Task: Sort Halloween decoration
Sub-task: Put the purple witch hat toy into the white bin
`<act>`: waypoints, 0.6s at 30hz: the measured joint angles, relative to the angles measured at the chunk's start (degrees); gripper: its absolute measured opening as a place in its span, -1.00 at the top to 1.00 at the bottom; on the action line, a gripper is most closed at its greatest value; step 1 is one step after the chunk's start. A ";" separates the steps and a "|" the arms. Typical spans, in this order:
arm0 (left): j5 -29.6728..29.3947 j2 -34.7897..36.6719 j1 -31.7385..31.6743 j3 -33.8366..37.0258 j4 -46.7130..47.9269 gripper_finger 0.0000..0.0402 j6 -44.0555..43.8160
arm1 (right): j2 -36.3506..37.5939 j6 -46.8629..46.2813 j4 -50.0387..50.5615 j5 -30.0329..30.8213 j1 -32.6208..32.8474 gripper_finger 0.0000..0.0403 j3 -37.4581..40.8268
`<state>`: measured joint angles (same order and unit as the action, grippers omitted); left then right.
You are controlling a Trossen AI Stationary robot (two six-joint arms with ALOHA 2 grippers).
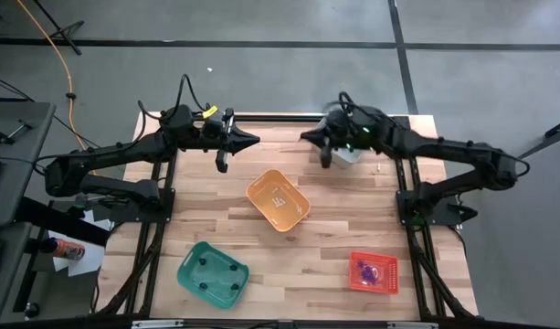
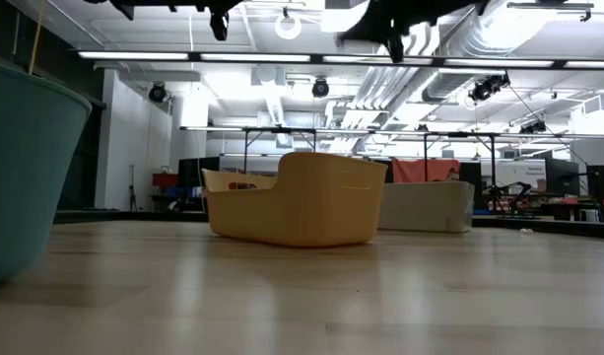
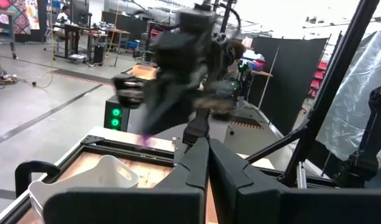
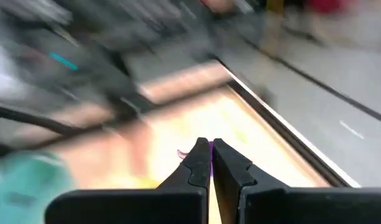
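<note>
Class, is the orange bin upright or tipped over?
Upright: the orange bin shows its open top and whitish trinkets inside from above; at table height it stands flat.

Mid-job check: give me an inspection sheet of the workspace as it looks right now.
Surface: wooden table, bare between the bins.
Job's things: whitish trinkets in orange bin; black trinkets in green bin; purple trinkets in red bin; grey bin under the right arm.
Clutter: pale speck near the grey bin.
Grippers: left gripper shut, empty, raised at the far edge; right gripper shut, apparently pinching a purple trinket.
Cables: orange cable on the floor.
Surroundings: dark cart beside the table.
</note>
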<state>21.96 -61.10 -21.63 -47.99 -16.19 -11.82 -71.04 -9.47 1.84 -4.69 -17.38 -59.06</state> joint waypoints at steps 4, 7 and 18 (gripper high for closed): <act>-0.15 0.00 0.00 0.00 0.02 1.00 -0.08 | -5.49 1.15 18.16 8.71 -5.31 1.00 -7.41; -0.20 0.00 0.00 0.00 0.03 1.00 -0.64 | -8.88 -3.56 25.41 10.63 -10.10 1.00 -8.38; -0.20 0.02 0.00 0.00 0.11 1.00 -4.10 | -20.09 -23.78 29.84 10.98 -21.69 1.00 -4.14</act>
<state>21.76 -61.08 -21.63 -47.99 -16.08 -15.92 -91.13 -33.25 31.68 6.29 -39.08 -63.20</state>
